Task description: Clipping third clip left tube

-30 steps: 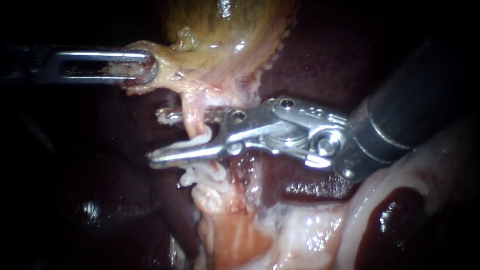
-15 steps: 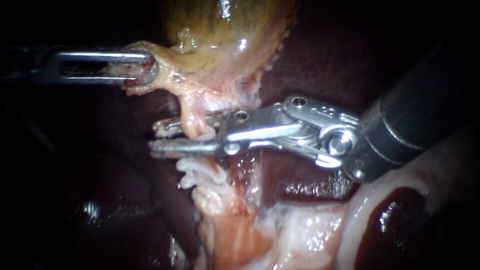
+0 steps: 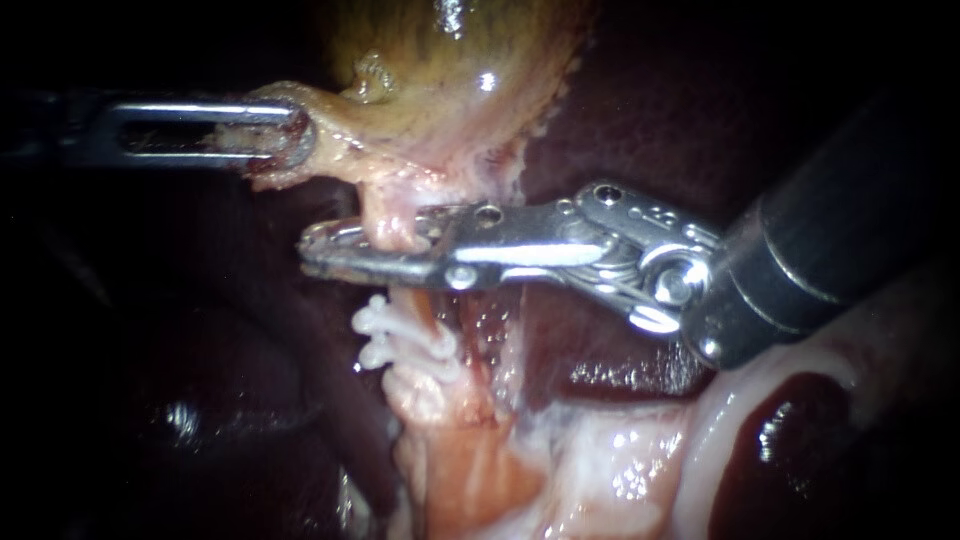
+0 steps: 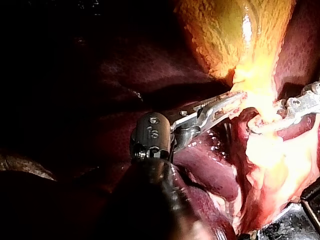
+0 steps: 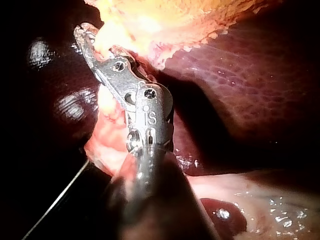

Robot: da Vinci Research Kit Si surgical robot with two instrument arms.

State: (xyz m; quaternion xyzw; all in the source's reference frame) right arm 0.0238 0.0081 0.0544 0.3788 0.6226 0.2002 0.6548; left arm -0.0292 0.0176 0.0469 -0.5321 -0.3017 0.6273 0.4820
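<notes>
My right instrument (image 3: 345, 250) comes in from the right, and its jaws are squeezed together around the pale pink left tube (image 3: 392, 225) just under the gallbladder (image 3: 440, 70). Below these jaws two white clips (image 3: 405, 340) sit on the same tube. My left instrument (image 3: 285, 130) reaches in from the left, jaws shut on a flap of yellowish gallbladder tissue (image 3: 330, 135), holding it out sideways. In the left wrist view its jaws (image 4: 232, 102) grip that tissue, with my right instrument (image 4: 300, 105) beyond. The right wrist view shows my right instrument's jaws (image 5: 87, 42) on the tube under the gallbladder (image 5: 165, 20).
Dark red liver (image 3: 680, 110) surrounds the field. Pale glistening tissue (image 3: 620, 460) lies at the lower right, beside a dark blood-filled hollow (image 3: 790, 430). The tube's stump widens into pink tissue (image 3: 465, 470) below the clips.
My right instrument's jaws have gone from wide open around the tube to closed tight on it, shifting slightly up the tube. My left instrument has held still.
</notes>
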